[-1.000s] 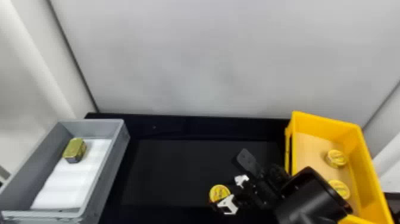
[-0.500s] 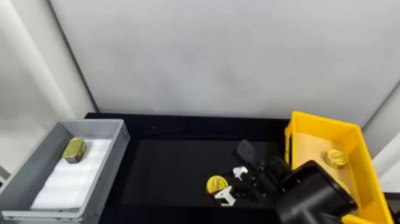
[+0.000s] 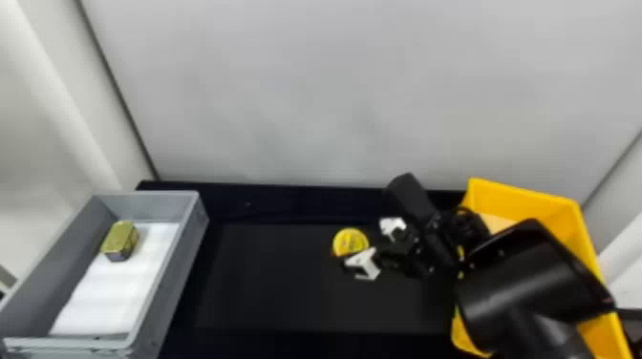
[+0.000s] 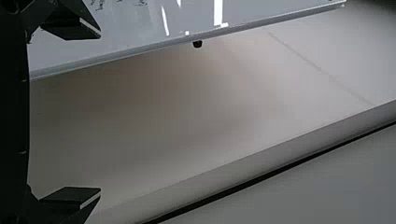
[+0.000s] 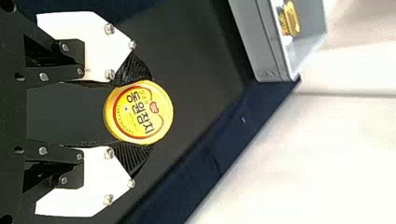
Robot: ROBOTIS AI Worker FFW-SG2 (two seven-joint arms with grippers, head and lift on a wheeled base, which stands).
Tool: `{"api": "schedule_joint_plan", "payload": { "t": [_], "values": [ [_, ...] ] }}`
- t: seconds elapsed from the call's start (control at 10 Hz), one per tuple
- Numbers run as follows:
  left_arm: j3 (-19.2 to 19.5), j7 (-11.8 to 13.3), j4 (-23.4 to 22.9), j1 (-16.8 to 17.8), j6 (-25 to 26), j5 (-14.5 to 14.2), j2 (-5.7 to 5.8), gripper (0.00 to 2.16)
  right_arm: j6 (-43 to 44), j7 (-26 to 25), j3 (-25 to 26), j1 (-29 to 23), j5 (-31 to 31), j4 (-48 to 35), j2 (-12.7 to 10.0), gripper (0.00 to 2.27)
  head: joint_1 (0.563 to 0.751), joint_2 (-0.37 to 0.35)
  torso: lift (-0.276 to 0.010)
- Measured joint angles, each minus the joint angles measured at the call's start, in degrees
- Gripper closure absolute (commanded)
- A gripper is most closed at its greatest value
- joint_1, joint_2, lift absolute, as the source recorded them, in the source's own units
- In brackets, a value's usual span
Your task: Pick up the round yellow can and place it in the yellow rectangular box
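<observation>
Round yellow can [image 5: 140, 112]: between right gripper's [image 5: 145, 113] jaws, pinched from both sides | yellow rectangular box [image 3: 530, 198]: back behind those jaws | we'd best keep grip level, clear the wall, lower before releasing | left gripper [image 4: 100, 113]: jaws wide, nothing between

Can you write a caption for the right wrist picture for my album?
Round yellow can held between the right jaws, with a gray box beyond.
</observation>
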State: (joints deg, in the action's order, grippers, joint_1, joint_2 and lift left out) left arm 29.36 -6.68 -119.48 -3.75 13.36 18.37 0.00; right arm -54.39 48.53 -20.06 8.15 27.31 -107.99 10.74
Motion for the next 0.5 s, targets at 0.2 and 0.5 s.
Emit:
{"api": "schedule_joint_plan", "payload": {
  "t": [0.2, 0.5],
  "values": [
    [0.1, 0.0, 0.0, 0.0, 0.0, 0.0, 0.0, 0.1, -0.4, -2.3, 2.6, 0.4, 0.6, -3.5, 0.0, 0.74, 0.694, 0.014, -0.06],
    [0.3, 0.0, 0.0, 0.0, 0.0, 0.0, 0.0, 0.1, 1.8, -6.0, 7.0, 1.8, 0.8, -5.5, 0.1, 0.74, 0.694, 0.014, -0.06]
  ]
}}
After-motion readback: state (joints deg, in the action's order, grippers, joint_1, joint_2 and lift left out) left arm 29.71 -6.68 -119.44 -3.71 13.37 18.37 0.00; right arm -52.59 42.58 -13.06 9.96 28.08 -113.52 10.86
